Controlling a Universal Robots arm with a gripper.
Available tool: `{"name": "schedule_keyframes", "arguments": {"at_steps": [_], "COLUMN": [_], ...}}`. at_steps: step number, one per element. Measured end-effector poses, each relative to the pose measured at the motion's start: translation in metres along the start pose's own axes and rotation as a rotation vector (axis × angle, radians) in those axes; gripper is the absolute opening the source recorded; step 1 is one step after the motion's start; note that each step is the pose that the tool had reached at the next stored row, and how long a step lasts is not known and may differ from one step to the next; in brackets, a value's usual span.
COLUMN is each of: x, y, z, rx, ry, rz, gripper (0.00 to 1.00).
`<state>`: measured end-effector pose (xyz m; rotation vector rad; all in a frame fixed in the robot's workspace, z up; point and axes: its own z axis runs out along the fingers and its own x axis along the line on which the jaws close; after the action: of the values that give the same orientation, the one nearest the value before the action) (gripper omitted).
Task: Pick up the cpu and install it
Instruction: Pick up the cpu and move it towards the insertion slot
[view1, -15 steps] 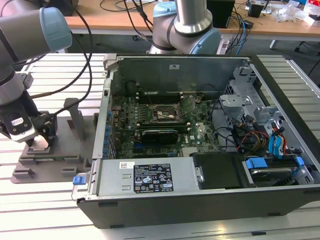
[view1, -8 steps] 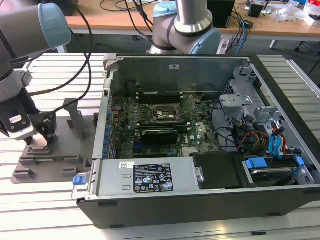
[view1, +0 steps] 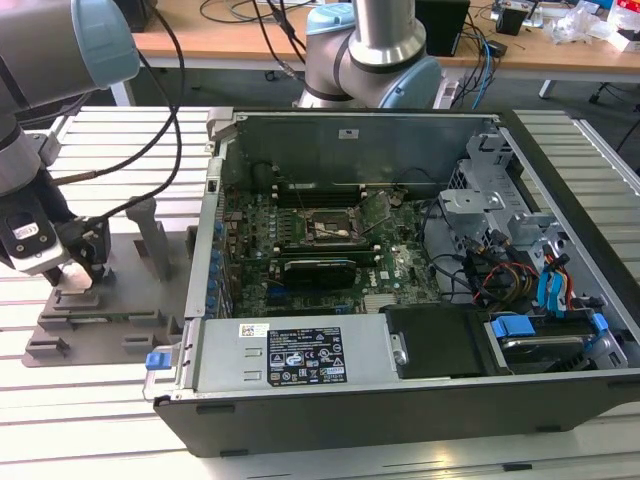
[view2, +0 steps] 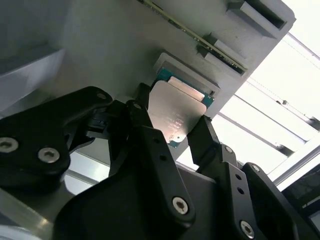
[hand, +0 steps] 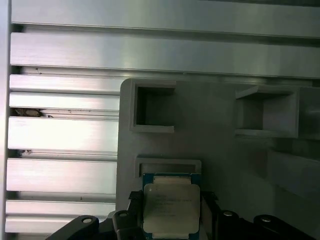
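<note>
My gripper (view2: 172, 119) is closed about halfway on the cpu (view2: 176, 102), with its fingers (view2: 146, 125) pressed against two opposite edges. The chip sits at its shallow pocket near a side edge of the gray tray (hand: 215, 140), on the slatted worktop (view1: 80, 405) beside the open computer case (view1: 400, 412). I judge the chip to be light and stiff, slick on its metal top and delicate underneath, so gripping it by the rim suits it.

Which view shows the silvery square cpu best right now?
First wrist view: the silvery square cpu faces the camera squarely. The second wrist view shows it slanted; in the exterior view the gripper stands over it.
</note>
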<state>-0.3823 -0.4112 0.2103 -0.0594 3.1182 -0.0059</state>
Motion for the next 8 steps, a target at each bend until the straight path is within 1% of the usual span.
{"name": "schedule_keyframes", "arguments": {"at_steps": [5,8], "x": [-0.0003,-0.0003], "y": [0.0,0.0], "z": [-0.0116,-0.0155], "rx": [0.0,-0.0001], "ry": [0.0,0.0], "rz": [0.0,0.0], "gripper": [0.55,0.55]}}
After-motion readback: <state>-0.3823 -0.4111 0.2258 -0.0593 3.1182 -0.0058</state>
